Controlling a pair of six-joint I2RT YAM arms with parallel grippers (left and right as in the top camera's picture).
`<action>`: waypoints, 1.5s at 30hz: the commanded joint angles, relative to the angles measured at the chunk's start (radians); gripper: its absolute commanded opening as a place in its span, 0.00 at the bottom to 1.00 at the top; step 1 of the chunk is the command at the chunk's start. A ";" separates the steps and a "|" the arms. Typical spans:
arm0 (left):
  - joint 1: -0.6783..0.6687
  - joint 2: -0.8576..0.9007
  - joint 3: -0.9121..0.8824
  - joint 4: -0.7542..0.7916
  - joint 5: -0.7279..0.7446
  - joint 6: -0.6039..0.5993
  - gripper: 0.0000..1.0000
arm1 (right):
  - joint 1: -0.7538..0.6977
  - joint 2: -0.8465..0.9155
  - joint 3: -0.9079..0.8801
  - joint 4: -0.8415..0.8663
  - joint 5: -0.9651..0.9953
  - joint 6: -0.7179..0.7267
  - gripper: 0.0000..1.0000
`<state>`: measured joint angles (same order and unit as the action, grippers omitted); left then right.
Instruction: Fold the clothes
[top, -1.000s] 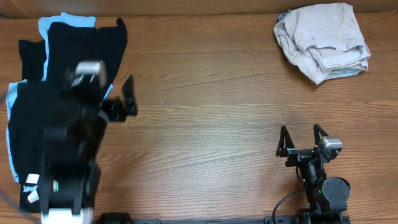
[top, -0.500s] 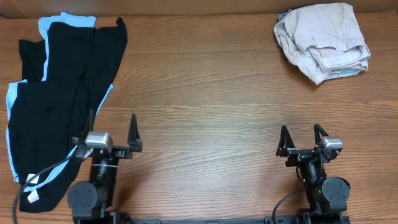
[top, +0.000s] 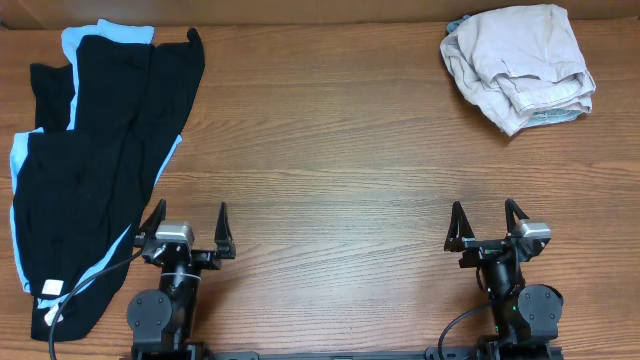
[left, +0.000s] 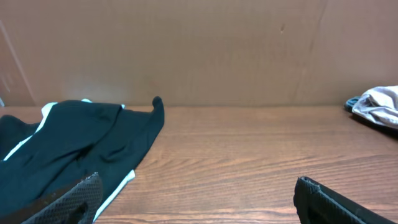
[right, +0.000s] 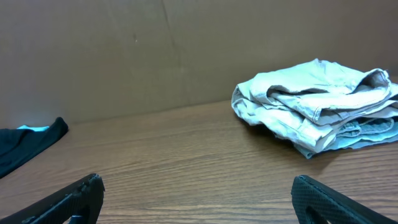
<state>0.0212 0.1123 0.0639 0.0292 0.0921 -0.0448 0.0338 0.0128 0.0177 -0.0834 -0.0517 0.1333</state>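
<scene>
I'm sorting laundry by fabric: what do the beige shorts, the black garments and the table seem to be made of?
Beige shorts: likely matte woven cotton, judging by stiff creases and stitched seams. Black garments: a thin, soft fabric lying flat, perhaps knit or synthetic; the weave is too small to tell. Table: wood or wood-look laminate, with visible grain and slight sheen.

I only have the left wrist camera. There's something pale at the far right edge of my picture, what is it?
Observer: A crumpled pile of beige shorts in the far right corner of the table.
Operator: Is the right arm anywhere near it?
Observer: No. The right fingers sit open and empty at the near edge, well apart from the pile.
Operator: How far toward the arms do the black clothes run?
Observer: The black clothes reach the near edge, lying beside the left fingers.
</scene>
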 joint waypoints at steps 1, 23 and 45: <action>-0.018 -0.088 -0.003 -0.076 -0.023 0.005 1.00 | 0.006 -0.010 -0.010 0.003 0.006 -0.003 1.00; -0.028 -0.108 -0.052 -0.115 -0.022 -0.014 1.00 | 0.006 -0.010 -0.010 0.003 0.006 -0.003 1.00; -0.028 -0.108 -0.052 -0.115 -0.022 -0.014 1.00 | 0.006 -0.010 -0.010 0.003 0.006 -0.003 1.00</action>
<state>-0.0006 0.0166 0.0193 -0.0895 0.0780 -0.0494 0.0338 0.0128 0.0177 -0.0841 -0.0517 0.1337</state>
